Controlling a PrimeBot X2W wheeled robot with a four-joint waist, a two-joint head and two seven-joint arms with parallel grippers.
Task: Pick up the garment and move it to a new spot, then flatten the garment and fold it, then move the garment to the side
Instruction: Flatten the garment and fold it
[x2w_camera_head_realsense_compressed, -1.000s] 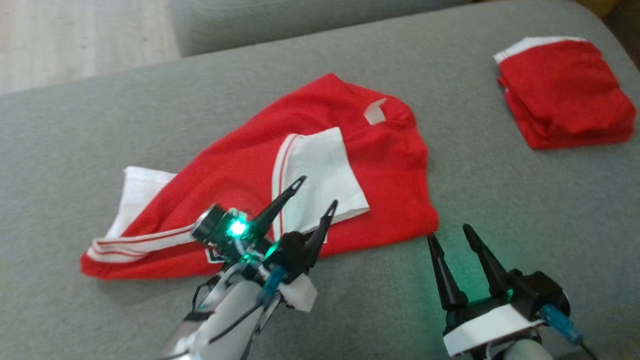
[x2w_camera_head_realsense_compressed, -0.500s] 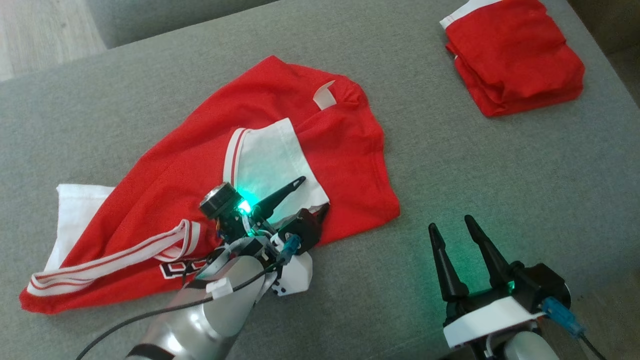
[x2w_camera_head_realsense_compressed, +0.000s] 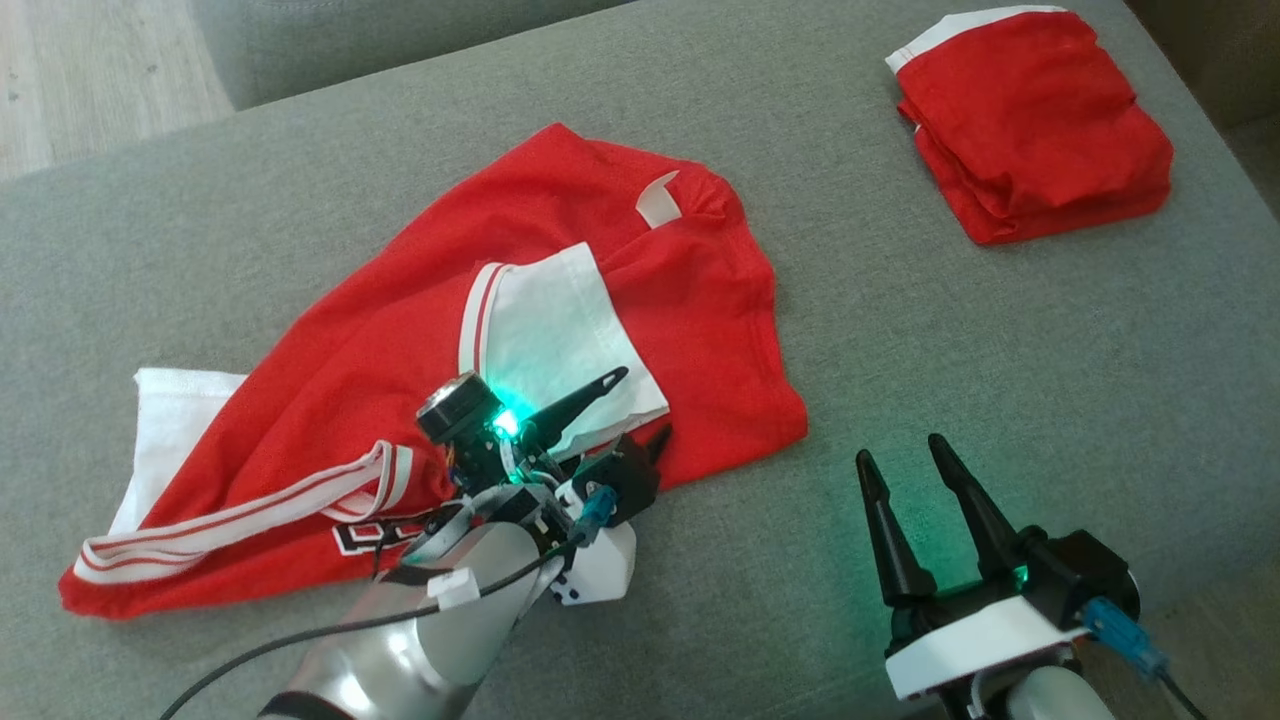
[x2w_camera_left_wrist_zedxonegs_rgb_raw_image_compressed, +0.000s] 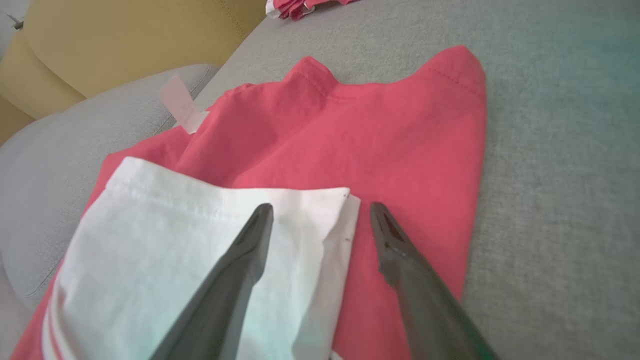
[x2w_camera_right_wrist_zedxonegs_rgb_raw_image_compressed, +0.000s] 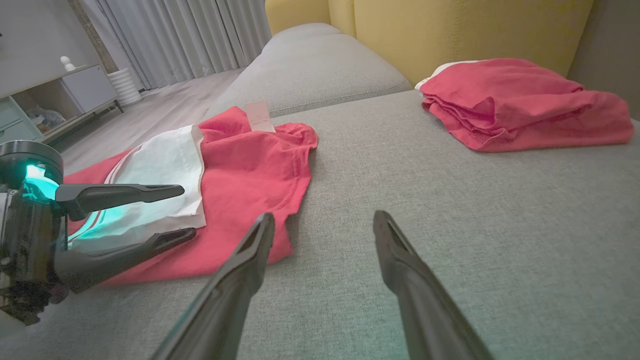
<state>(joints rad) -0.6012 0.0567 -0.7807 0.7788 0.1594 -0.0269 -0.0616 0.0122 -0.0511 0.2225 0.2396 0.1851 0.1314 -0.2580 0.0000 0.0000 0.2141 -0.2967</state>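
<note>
The garment (x2w_camera_head_realsense_compressed: 620, 250) is a red shirt with white sleeves and striped trim, lying crumpled on the grey sofa seat (x2w_camera_head_realsense_compressed: 1000, 330). One white sleeve (x2w_camera_head_realsense_compressed: 545, 330) is folded over onto its middle. My left gripper (x2w_camera_head_realsense_compressed: 645, 402) hovers open, turned on its side, over that sleeve's near corner. In the left wrist view its fingers straddle the edge of the sleeve (x2w_camera_left_wrist_zedxonegs_rgb_raw_image_compressed: 175, 225), with red cloth (x2w_camera_left_wrist_zedxonegs_rgb_raw_image_compressed: 350, 125) beyond the left gripper (x2w_camera_left_wrist_zedxonegs_rgb_raw_image_compressed: 321, 207). My right gripper (x2w_camera_head_realsense_compressed: 900, 450) is open over bare cushion, just right of the garment's hem (x2w_camera_right_wrist_zedxonegs_rgb_raw_image_compressed: 250, 165); nothing lies between the right gripper's fingers (x2w_camera_right_wrist_zedxonegs_rgb_raw_image_compressed: 324, 216).
A second red garment (x2w_camera_head_realsense_compressed: 1040, 120), folded, lies at the far right of the seat (x2w_camera_right_wrist_zedxonegs_rgb_raw_image_compressed: 515, 105). Yellow backrest cushions (x2w_camera_right_wrist_zedxonegs_rgb_raw_image_compressed: 475, 30) rise behind it. Wooden floor (x2w_camera_head_realsense_compressed: 90, 70) shows past the seat's far left edge. Bare cushion spreads between the two garments.
The head camera has shifted, so the whole scene sits differently. My left gripper has rolled onto its side and sunk closer to the white sleeve's corner. The right gripper has held still.
</note>
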